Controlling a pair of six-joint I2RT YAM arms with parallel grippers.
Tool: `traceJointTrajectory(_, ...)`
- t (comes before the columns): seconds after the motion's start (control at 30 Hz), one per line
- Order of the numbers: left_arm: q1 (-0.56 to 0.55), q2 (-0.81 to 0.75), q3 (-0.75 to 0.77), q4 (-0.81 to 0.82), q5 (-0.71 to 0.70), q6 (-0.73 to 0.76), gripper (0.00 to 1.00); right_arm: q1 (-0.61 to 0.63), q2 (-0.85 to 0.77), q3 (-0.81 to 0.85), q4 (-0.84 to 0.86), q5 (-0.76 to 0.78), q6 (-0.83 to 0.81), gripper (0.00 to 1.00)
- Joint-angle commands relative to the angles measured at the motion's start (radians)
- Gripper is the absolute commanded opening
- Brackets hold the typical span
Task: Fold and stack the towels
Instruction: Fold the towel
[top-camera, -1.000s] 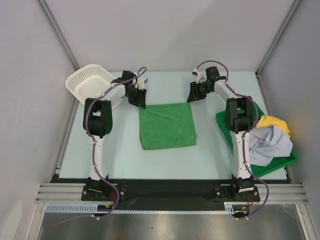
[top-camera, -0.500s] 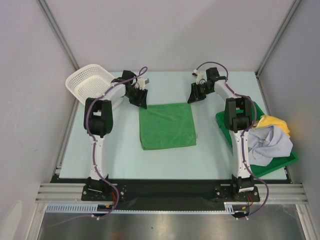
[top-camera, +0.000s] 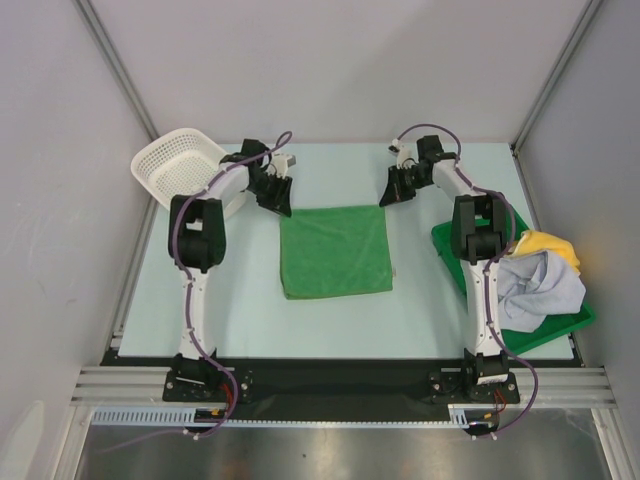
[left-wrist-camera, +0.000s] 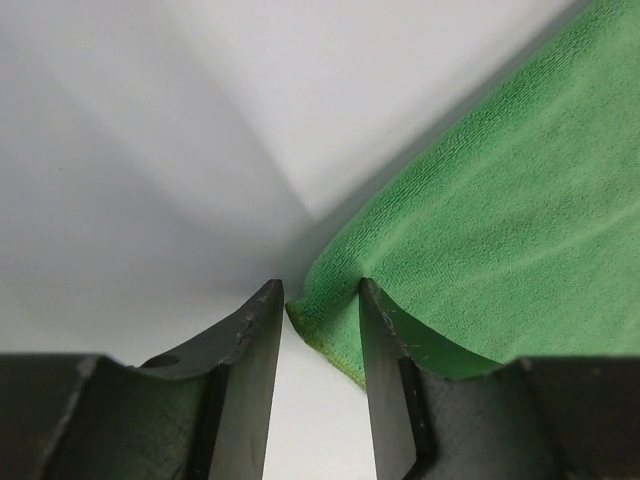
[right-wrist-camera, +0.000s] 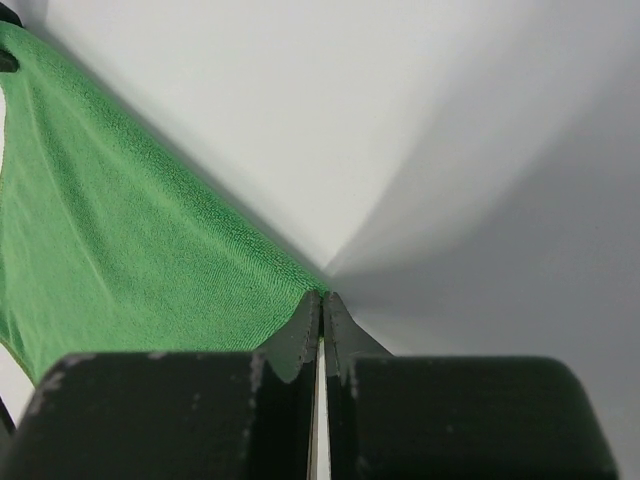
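A green towel (top-camera: 335, 252) lies flat as a square in the middle of the table. My left gripper (top-camera: 282, 205) is at its far left corner. In the left wrist view the gripper (left-wrist-camera: 320, 295) is open, with the towel's corner (left-wrist-camera: 330, 300) lying between the two fingers. My right gripper (top-camera: 388, 198) is at the far right corner. In the right wrist view it (right-wrist-camera: 322, 297) is shut, its tips pinching the very corner of the towel (right-wrist-camera: 110, 230). More towels, a blue-grey one (top-camera: 540, 285) and a yellow one (top-camera: 548, 245), lie crumpled at the right.
A white plastic basket (top-camera: 150, 160) stands at the far left, close behind the left arm. A green tray (top-camera: 575, 320) at the right edge holds the crumpled towels. Grey walls close in the table on three sides.
My right gripper has shifted slightly to the right at the towel's far right corner. The left gripper has barely moved. The towel stays flat.
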Motion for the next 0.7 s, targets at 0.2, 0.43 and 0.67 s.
traceJointTrajectory(0.2,0.006,0.055,0.070,-0.028,0.030,0.026,0.27,-0.006,-0.003,0.023,0.009,-0.007,-0.017,0.00)
traceJointTrajectory(0.43,0.006,-0.005,0.069,-0.005,0.011,0.014,0.00,-0.009,-0.100,-0.095,0.115,0.044,-0.055,0.00)
traceJointTrajectory(0.67,-0.018,-0.112,0.033,0.002,-0.006,0.041,0.00,-0.023,-0.278,-0.262,0.267,0.032,-0.052,0.00)
